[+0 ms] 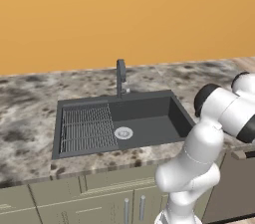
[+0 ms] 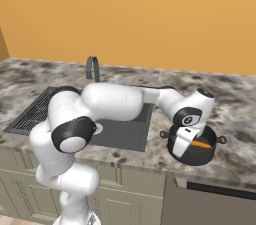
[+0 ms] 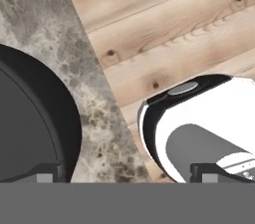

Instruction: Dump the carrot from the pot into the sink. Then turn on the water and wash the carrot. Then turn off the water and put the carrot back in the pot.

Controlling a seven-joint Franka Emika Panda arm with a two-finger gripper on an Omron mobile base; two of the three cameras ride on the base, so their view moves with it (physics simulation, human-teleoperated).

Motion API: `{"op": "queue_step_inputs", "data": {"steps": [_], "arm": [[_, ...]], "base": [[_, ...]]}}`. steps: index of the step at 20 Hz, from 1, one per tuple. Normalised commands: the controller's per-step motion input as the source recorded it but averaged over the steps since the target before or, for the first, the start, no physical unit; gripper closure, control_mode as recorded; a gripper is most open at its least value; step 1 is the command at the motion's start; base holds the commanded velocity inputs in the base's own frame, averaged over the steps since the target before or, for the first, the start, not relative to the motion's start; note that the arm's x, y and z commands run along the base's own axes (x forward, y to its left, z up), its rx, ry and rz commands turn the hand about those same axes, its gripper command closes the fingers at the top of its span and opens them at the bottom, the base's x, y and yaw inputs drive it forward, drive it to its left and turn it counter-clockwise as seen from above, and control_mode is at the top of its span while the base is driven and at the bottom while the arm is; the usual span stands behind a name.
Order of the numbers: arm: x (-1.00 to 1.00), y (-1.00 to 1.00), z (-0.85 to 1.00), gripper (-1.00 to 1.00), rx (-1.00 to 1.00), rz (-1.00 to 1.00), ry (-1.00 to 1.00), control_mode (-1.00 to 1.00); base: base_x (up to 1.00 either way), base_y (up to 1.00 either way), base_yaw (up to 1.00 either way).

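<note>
So far: nothing finished; first step (the dump) not yet done, judging by where things lie.
Carrot: small thin orange tapered carrot [image 2: 202,144] lying inside the round dark grey-black cooking pot [image 2: 192,153], near its rim on the right.
Pot: upright on the counter, right of the basin, close to the front edge; short side handles sticking out left and right.
Claw: white two-finger gripper [image 2: 183,145] lowered over the pot's left rim; jaws spread wide, gripping nothing; hand view shows one dark tip over the pot wall, the other past the counter edge.
Sink: large dark grey rectangular recessed sink [image 1: 149,99] dry, no carrot in it; wire grid rack [image 1: 87,128] in the left half, round silver drain [image 1: 123,132] beside it.
Tap: dark curved faucet [image 1: 120,76] behind the basin, no water running.
Left to do: grasp and tip pot, wash, shut water, return carrot.
Surface: mottled grey-brown stone counter [image 1: 30,113] over pale green cabinet fronts [image 1: 99,203].
Room: plain orange wall [image 1: 124,14] behind; light wooden plank floor [image 3: 169,29] below.
</note>
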Motion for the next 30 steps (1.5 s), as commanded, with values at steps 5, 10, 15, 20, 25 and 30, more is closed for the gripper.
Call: {"op": "queue_step_inputs", "data": {"steps": [5, 10, 15, 20, 25, 30], "arm": [[0.13, 0.00, -0.17, -1.00, 0.00, 0.04, 0.00, -1.00], [0.17, 0.00, -0.18, -1.00, 0.00, 0.02, 0.00, -1.00], [0.15, -0.01, -0.15, -1.00, 0.00, 0.01, 0.00, -1.00], [0.09, -0.03, -0.14, -1.00, 0.00, 0.00, 0.00, -1.00], [0.12, -0.03, -0.13, -1.00, 0.00, 0.00, 0.00, -1.00], [0.14, -0.08, -0.03, -1.00, 0.00, 0.00, 0.00, -1.00]], "base": [[0.00, 0.00, 0.00], [0.00, 0.00, 0.00], [0.00, 0.00, 0.00], [0.00, 0.00, 0.00], [0.00, 0.00, 0.00], [0.00, 0.00, 0.00]]}}
